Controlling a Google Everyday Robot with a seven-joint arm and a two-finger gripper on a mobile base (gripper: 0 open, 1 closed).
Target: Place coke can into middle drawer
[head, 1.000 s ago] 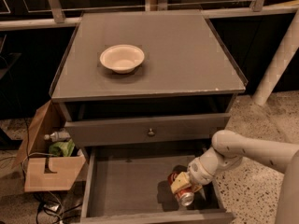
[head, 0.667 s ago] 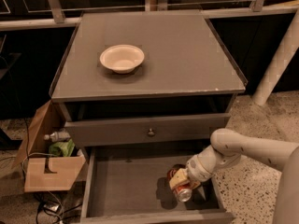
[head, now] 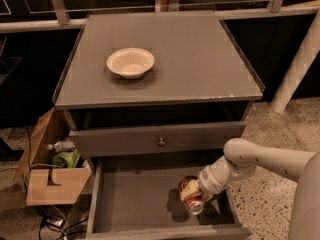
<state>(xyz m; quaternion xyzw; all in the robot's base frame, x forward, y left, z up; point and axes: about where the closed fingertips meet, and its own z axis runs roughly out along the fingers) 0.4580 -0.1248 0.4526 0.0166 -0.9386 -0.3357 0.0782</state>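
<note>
**Can gripped low in the drawer's right half**

We see the can (head: 194,203) as a small red cylinder with a silver end, and that end is turned down toward the drawer's front wall. Any lettering is too small for us to read. The can is tilted, not upright.

The arm (head: 260,160) comes in from the right of the drawer (head: 135,199) and crosses its right wall. It bends down at a rounded pale wrist toward the tray's floor. The gripper (head: 191,190) sits inside the drawer, in its right half, nearer the front wall than the back. Its pale fingers are clamped on the can's upper part, so the can hangs just below the gripper, touching it, on the side toward the front wall.

A dark shadow lies on the drawer floor just left of the can. We cannot tell whether the can touches that floor.

Above the drawer is a closed grey front with a knob (head: 161,142). Higher up, a bowl (head: 130,62) stands on the cabinet top (head: 200,59).
</note>
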